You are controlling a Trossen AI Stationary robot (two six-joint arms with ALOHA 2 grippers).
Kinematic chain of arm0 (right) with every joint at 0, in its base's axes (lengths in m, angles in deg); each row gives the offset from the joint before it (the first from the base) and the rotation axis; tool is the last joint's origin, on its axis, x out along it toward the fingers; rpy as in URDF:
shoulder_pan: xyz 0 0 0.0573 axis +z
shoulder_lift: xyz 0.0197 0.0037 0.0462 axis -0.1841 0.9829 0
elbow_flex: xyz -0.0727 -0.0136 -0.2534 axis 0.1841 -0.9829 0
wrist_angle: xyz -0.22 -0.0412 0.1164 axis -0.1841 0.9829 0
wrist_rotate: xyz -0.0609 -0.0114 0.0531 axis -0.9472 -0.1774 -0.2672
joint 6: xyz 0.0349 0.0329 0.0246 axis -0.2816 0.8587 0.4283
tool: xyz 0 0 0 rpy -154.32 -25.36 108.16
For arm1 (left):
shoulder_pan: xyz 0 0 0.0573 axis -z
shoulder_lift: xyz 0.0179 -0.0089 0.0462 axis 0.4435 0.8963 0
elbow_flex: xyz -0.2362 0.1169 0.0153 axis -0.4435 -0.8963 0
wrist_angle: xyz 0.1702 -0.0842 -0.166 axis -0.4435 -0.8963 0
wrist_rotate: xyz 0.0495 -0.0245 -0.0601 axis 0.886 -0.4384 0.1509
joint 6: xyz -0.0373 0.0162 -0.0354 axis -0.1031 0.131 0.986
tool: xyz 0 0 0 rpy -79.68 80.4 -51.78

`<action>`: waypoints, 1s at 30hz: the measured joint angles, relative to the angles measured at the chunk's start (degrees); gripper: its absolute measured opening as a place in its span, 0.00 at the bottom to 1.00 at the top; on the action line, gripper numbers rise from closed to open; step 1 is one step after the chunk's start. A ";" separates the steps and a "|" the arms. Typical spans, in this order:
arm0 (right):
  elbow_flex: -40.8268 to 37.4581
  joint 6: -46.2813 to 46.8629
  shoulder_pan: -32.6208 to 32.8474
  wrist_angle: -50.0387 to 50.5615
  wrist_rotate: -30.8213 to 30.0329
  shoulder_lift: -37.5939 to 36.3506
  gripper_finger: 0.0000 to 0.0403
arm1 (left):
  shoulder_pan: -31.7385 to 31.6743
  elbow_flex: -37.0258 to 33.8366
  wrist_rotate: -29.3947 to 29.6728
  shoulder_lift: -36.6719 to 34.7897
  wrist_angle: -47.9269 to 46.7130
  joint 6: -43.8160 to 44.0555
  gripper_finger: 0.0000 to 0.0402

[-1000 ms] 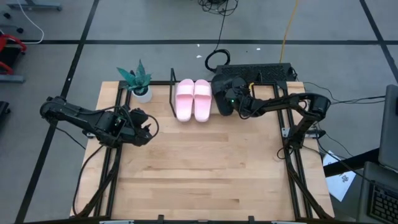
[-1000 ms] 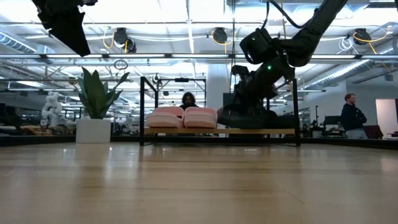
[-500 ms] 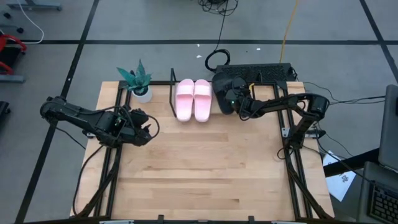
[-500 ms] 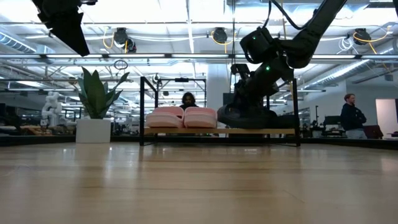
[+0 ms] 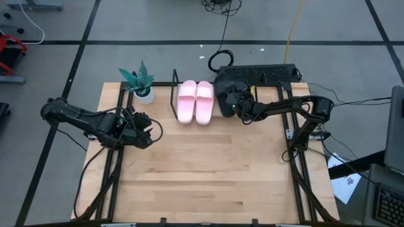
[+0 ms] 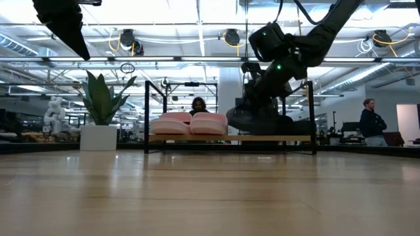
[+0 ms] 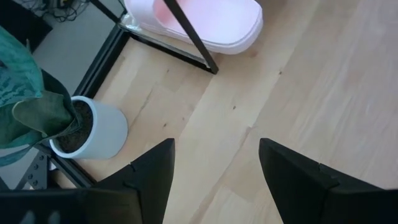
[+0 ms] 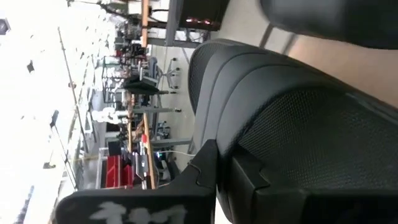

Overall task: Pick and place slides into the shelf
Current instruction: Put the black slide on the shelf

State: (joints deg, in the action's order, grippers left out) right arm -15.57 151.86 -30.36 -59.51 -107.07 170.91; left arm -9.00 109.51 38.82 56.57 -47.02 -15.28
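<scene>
The pale pink pair of slides lies side by side on the shelf, at its left end. Right beside the pair, over the shelf board, is a black slide, and my right gripper is shut on it. Another dark shape lies just beyond the held slide. My left gripper hangs open over the table's left part, with nothing between its fingers. Its wrist view shows the heel of a pink slide behind the shelf's wire frame. My right gripper pinches the black slide's wide strap at its edge between the two fingers. It comes from the table's right side, nearly level. The slide sits slightly tilted at the height of the shelf board; whether its sole rests there I cannot tell.
A potted plant in a white pot stands at the far left, close to the shelf's left wire frame. A black case lies behind the shelf. Bare wooden tabletop stretches across the near half. People show in the room behind.
My right gripper has gone a little up, still holding the black slide. My left gripper has rolled slightly in place.
</scene>
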 joint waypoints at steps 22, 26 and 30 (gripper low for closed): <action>1.05 11.32 1.79 9.86 1.51 -0.26 0.01 | 0.00 0.00 -0.54 -0.02 -0.02 -3.57 0.59; 1.05 11.96 1.99 10.05 2.06 -0.28 0.01 | 0.00 0.00 -1.61 -0.01 -0.02 -3.57 0.59; 1.08 14.51 2.59 10.10 2.37 -0.28 0.01 | 0.00 0.00 -1.92 0.00 -0.02 -3.55 0.59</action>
State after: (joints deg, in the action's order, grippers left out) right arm -14.49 166.37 -27.77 -49.41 -104.70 170.63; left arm -9.00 109.51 36.90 56.56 -47.04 -18.83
